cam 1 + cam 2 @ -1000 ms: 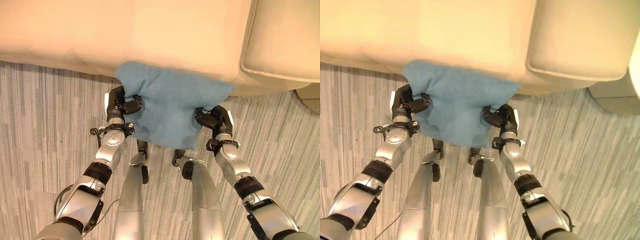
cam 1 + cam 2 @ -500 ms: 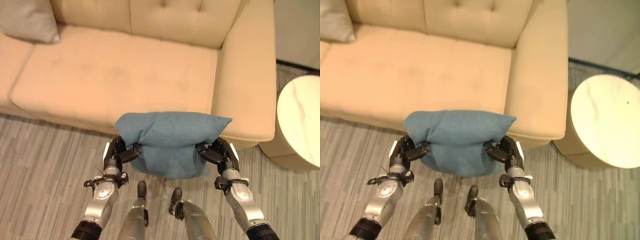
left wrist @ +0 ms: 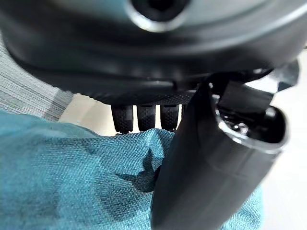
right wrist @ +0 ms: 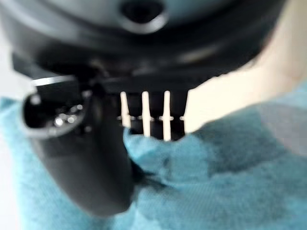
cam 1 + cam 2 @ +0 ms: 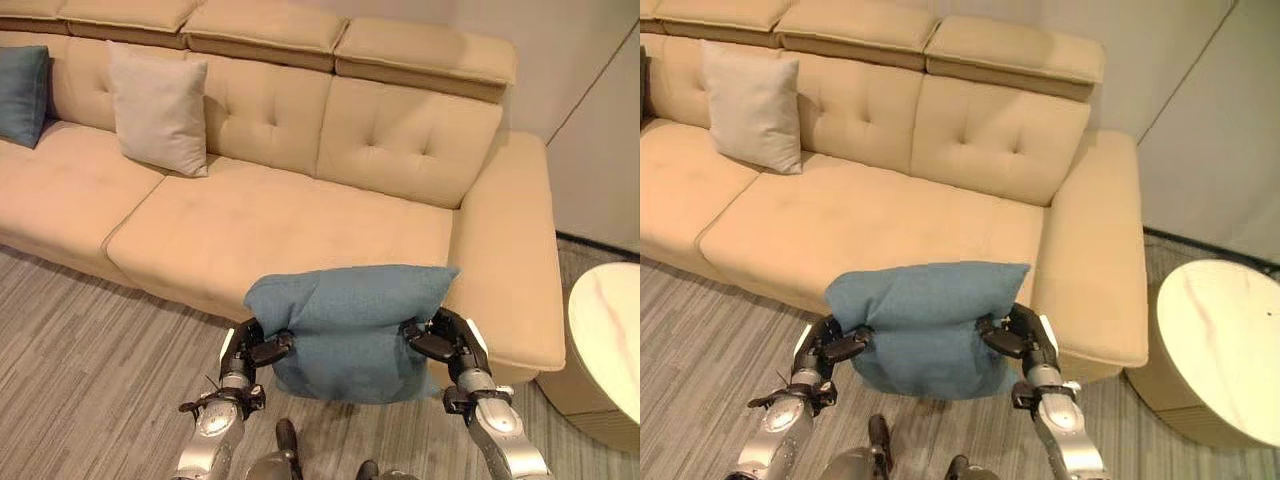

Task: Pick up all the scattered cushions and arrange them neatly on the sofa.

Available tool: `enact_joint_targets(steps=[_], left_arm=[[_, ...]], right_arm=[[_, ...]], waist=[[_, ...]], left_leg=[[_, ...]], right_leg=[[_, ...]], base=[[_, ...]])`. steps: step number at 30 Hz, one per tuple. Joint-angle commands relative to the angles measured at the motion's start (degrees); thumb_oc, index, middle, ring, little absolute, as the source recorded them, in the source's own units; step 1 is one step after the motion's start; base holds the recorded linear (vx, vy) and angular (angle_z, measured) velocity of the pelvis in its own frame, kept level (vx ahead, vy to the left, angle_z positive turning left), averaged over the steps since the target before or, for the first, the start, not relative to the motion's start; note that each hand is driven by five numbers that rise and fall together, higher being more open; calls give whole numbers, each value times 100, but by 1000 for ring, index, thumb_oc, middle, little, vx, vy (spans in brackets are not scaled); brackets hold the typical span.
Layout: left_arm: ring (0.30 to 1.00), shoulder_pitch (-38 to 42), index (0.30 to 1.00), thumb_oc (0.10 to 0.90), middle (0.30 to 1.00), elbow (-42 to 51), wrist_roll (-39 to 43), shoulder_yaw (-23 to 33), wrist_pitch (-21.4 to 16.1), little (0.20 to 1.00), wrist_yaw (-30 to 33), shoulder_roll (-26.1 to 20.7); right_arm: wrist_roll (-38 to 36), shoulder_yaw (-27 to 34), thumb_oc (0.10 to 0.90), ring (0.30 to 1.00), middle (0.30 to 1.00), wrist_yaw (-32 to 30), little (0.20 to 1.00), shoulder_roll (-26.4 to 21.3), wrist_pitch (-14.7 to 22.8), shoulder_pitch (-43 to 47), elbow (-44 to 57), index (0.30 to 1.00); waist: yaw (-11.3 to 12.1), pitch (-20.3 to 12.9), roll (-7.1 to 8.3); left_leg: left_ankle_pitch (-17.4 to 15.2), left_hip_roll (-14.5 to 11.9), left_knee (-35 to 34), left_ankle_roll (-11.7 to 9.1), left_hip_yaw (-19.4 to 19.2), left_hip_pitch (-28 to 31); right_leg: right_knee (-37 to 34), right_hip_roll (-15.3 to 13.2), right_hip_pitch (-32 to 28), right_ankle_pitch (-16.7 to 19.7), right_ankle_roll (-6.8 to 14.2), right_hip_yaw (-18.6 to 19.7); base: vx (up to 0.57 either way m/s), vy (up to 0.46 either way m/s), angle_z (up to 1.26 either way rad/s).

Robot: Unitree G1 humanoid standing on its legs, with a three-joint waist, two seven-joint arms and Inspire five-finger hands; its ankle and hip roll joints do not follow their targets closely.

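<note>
A blue-green cushion (image 5: 348, 325) hangs in the air just before the front edge of the beige sofa (image 5: 300, 220), between my two hands. My left hand (image 5: 252, 347) pinches its left side, and my right hand (image 5: 440, 340) pinches its right side. In the left wrist view the thumb (image 3: 201, 163) and fingers (image 3: 144, 117) are shut on the teal cloth (image 3: 72, 177). The right wrist view shows the same pinch on the cushion (image 4: 216, 172). A beige cushion (image 5: 160, 112) and a dark blue cushion (image 5: 22, 92) lean upright against the sofa's backrest at the left.
A round pale side table (image 5: 1215, 345) stands to the right of the sofa's armrest (image 5: 515, 250). The sofa seat in front of me is bare. Grey striped flooring (image 5: 80, 360) runs along the sofa's front.
The camera has tilted up, so more of the sofa and its back have come into sight. Both hands have raised the blue-green cushion from low by the floor to seat height.
</note>
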State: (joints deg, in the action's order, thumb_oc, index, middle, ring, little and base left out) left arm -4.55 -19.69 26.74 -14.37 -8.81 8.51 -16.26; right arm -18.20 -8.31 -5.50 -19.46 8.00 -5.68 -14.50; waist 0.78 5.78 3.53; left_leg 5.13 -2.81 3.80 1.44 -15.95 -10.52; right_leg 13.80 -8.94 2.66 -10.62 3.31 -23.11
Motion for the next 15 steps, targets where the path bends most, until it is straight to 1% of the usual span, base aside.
enact_joint_targets(steps=[1, 2, 3, 4, 5, 6, 7, 8, 9, 10, 11, 12, 13, 14, 15], left_arm=[[300, 250, 300, 400, 300, 794, -230, 241, -620, 300, -152, -89], [300, 237, 300, 400, 300, 844, -253, 251, -593, 300, -156, -144], [300, 268, 300, 400, 300, 833, -251, 245, -589, 300, -148, -167], [300, 316, 300, 400, 300, 827, -252, 246, -600, 300, -130, -189], [300, 373, 300, 400, 300, 797, -281, 227, -623, 300, -99, -203], [300, 377, 300, 400, 300, 796, -281, 228, -623, 300, -99, -202], [300, 394, 300, 400, 300, 795, -286, 219, -635, 300, -90, -191], [300, 396, 300, 400, 300, 810, -281, 230, -645, 300, -88, -178], [300, 399, 300, 400, 300, 810, -281, 231, -645, 300, -88, -177], [300, 393, 300, 400, 300, 802, -295, 224, -651, 300, -108, -167], [300, 407, 300, 400, 300, 796, -308, 202, -644, 300, -113, -153], [300, 409, 300, 400, 300, 796, -308, 203, -644, 300, -113, -154], [300, 444, 300, 400, 300, 766, -319, 185, -664, 300, -105, -113], [300, 458, 300, 400, 300, 759, -316, 186, -680, 300, -127, -111], [300, 460, 300, 400, 300, 726, -365, 169, -684, 300, -198, -95]], right_arm=[[85, 158, 400, 300, 300, 17, 300, 74, 684, 712, 788, 300], [194, 142, 400, 300, 300, 42, 300, 109, 634, 730, 833, 300], [211, 129, 400, 300, 300, 46, 300, 138, 624, 752, 858, 300], [218, 109, 400, 300, 300, 49, 300, 179, 634, 777, 863, 300], [230, 67, 400, 300, 300, 45, 300, 251, 648, 803, 839, 300], [231, 69, 400, 300, 300, 45, 300, 251, 648, 806, 838, 300], [238, 60, 400, 300, 300, 48, 300, 265, 652, 803, 827, 300], [254, 63, 400, 300, 300, 43, 300, 259, 651, 820, 809, 300], [254, 63, 400, 300, 300, 43, 300, 258, 652, 823, 808, 300], [241, 44, 400, 300, 300, 31, 300, 220, 656, 839, 772, 300], [226, 60, 400, 300, 300, 25, 300, 204, 655, 835, 765, 300], [226, 61, 400, 300, 300, 25, 300, 204, 655, 838, 765, 300], [251, 78, 400, 300, 300, -1, 300, 188, 660, 831, 716, 300], [260, 88, 400, 300, 300, 14, 300, 176, 647, 819, 710, 300], [272, 97, 400, 300, 300, 33, 300, 130, 660, 780, 710, 300]], waist=[[106, -393, 83], [111, -335, 106], [81, -274, 89], [44, -224, 44], [-14, -141, -6], [-9, -157, -16], [-53, -118, -33], [-85, -102, -49], [-84, -116, -61], [-132, -101, -32], [-184, -78, -6], [-185, -86, -8], [-281, -74, 12], [-297, -69, 37], [-318, -101, 84]], left_leg=[[-292, -89, -157, -468, 176, 243], [-394, 25, -223, -309, 163, 403], [-424, 40, -240, -250, 216, 447], [-437, 24, -251, -213, 260, 464], [-513, 50, -274, -161, 342, 579], [-501, 35, -275, -164, 339, 555], [-533, 66, -317, -163, 390, 641], [-560, 91, -353, -170, 447, 709], [-548, 75, -353, -174, 447, 687], [-617, 167, -382, -169, 521, 779], [-690, 242, -386, -164, 597, 861], [-678, 237, -385, -165, 598, 844], [-777, 360, -371, -166, 783, 933], [-820, 411, -334, -175, 865, 961], [-967, 483, -233, -186, 951, 1002]], right_leg=[[-933, 115, -661, 521, 443, 304], [-140, -134, -441, 771, 585, 421], [297, -208, -247, 866, 614, 529], [630, -210, 19, 960, 630, 636], [974, -124, 357, 874, 600, 871], [955, -107, 376, 896, 591, 871], [943, 15, 528, 761, 530, 1005], [739, 134, 645, 668, 477, 1091], [706, 153, 653, 698, 469, 1086], [144, 269, 655, 745, 436, 1194], [-160, 387, 726, 807, 423, 1337], [-188, 393, 730, 833, 419, 1334], [-523, 560, 967, 1067, 483, 1626], [-609, 562, 964, 1137, 497, 1654], [-864, 536, 750, 1203, 472, 1647]], base=[[179, 247, -2], [168, 252, -16], [125, 228, -15], [102, 154, 1], [69, 98, 19], [111, 83, 21], [115, 23, 30], [116, 23, 17], [174, -13, 14], [168, -32, 1], [168, -31, 16], [196, -37, 42], [188, -48, 70], [294, -114, 81], [209, -143, 75]])
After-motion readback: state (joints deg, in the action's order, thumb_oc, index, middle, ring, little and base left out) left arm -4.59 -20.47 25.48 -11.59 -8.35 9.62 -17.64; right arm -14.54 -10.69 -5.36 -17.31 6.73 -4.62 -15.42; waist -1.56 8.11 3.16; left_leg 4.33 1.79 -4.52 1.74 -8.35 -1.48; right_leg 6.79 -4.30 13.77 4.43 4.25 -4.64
